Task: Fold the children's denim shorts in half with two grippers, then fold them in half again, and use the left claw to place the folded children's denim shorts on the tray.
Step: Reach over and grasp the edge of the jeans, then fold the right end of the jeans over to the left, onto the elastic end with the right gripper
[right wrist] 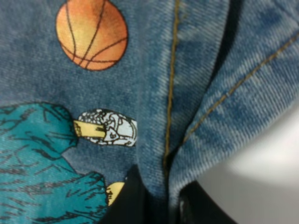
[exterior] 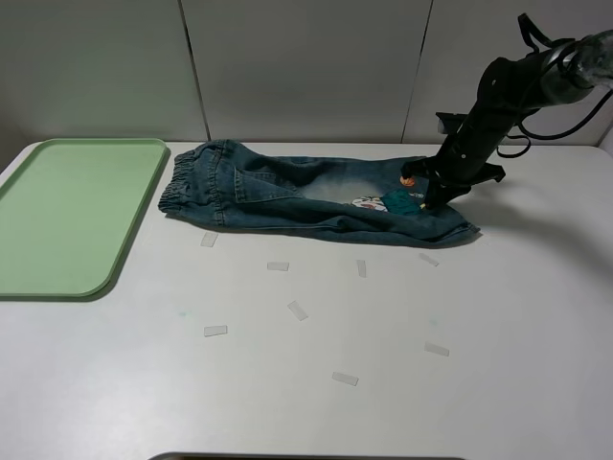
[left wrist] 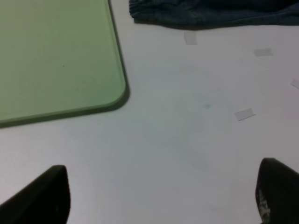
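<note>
Beside tray: children's denim shorts, leg hem pinched by R gripper for fold; L gripper agape, empty.

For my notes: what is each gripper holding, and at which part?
Right gripper pinches the denim shorts at the leg end; left gripper holds nothing.

No legible text anywhere, even on the children's denim shorts

shorts: washed denim cloth, coarse twill weave, orange stitching, printed patches | tray: smooth green plastic, faint sheen | bench: smooth matt white | strips: thin translucent film
</note>
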